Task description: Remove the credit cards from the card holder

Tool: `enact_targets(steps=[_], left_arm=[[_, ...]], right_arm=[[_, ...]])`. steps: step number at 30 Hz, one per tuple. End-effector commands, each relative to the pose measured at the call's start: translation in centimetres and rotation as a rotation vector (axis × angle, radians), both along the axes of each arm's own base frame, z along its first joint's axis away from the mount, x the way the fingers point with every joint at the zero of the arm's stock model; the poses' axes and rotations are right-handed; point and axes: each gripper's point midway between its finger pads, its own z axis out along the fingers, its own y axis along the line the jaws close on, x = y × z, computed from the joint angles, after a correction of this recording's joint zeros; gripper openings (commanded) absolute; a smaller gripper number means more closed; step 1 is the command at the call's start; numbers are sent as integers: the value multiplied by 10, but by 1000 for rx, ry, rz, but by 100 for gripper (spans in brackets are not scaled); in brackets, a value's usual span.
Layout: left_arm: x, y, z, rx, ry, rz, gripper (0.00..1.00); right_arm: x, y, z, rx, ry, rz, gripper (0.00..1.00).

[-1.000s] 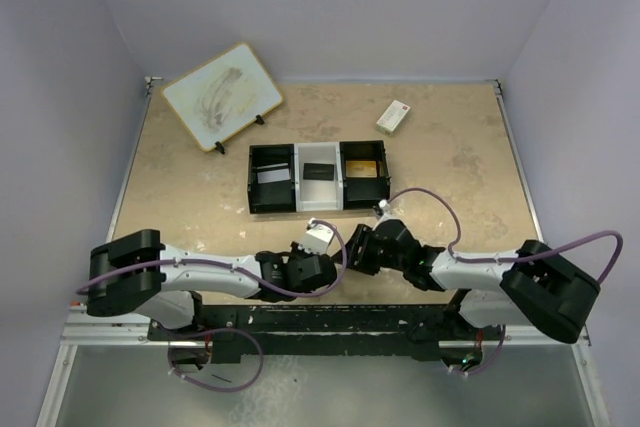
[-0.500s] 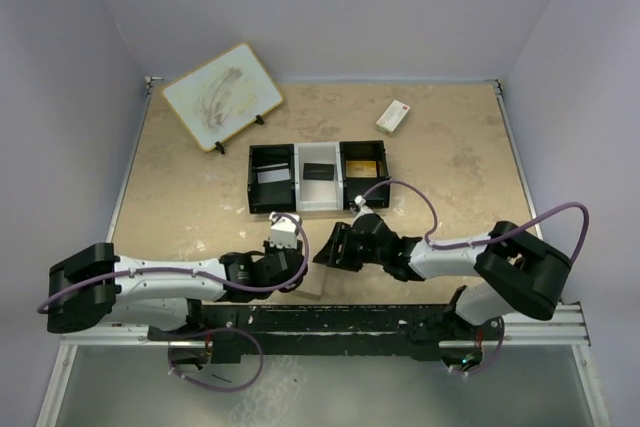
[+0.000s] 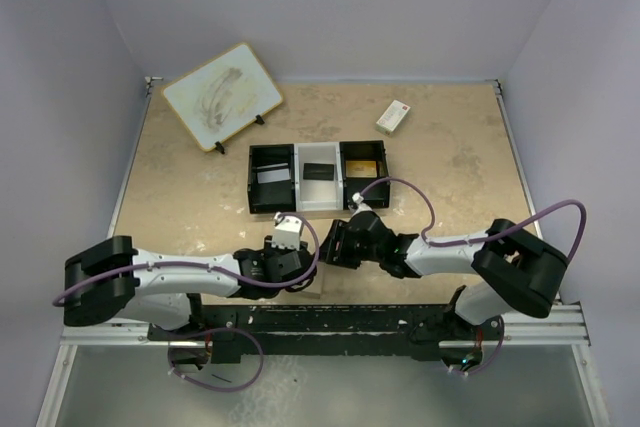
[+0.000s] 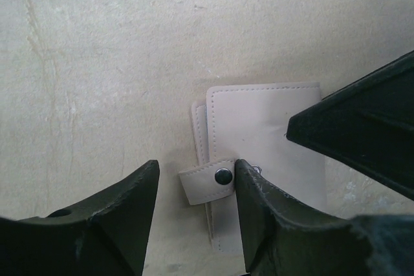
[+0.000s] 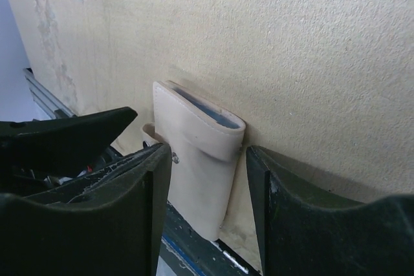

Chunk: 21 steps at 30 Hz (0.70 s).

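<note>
The card holder [image 4: 265, 127] lies folded at the six o'clock edge of the desk [image 3: 200, 197], no cards out yet. The left fingers [image 4: 116, 218], pressed together a moment ago, now stand spread around its snap tab [image 4: 208, 182]. The right fingers [image 5: 284, 211] are spread astride it. The grip looks to have been let go, so a fresh one seems needed.

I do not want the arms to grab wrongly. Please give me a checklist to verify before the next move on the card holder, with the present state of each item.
1. The card holder lies flat on the table: ok.
2. Its snap tab sits between the fingers of the left gripper: ok.
3. The left gripper is open: ok.
4. The right gripper is open, with one finger on each side of the holder: ok.
5. The holder is unfolded and cards are showing: not ok, it is folded shut.
6. The snap is released: cannot tell.
</note>
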Motion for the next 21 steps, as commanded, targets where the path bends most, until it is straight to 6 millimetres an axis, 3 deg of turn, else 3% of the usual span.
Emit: enact_targets(steps=[1, 7, 13, 21], left_arm=[[1, 12, 13, -17, -9, 63, 48], [-9, 16, 19, -122, 22, 69, 55], [-6, 13, 26, -153, -3, 63, 50], [-11, -30, 37, -294, 13, -64, 65]], right_arm=[[3, -19, -17, -117, -5, -34, 54], [3, -17, -17, -107, -4, -36, 54], [4, -12, -15, -95, -10, -20, 54], [4, -10, -9, -72, -23, -14, 55]])
